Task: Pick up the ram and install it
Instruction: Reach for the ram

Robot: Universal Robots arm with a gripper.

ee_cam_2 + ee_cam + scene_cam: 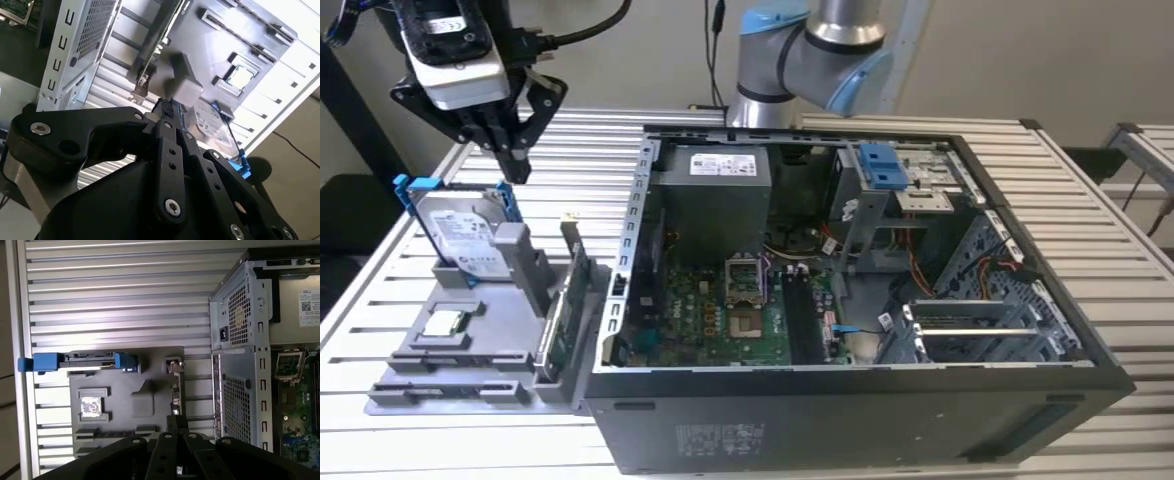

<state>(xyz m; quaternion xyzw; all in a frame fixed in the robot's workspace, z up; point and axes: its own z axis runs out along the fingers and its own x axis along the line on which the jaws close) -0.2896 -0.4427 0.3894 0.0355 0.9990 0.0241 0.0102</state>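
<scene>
At the upper left of the exterior view, the gripper [518,170] hung above the grey tray [500,330], its fingers pinched together on nothing. The ram [451,388] appeared to stand upright along the tray's edge at lower left.

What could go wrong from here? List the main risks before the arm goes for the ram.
1. The gripper hangs over the grey holder, close to the upright hard drive and green card; coming down, it might clip either.
2. Its fingers look shut, so it could press onto the ram rather than straddle it.
3. Loose cables in the open computer case lie near the board and might snag on the way in.
</scene>
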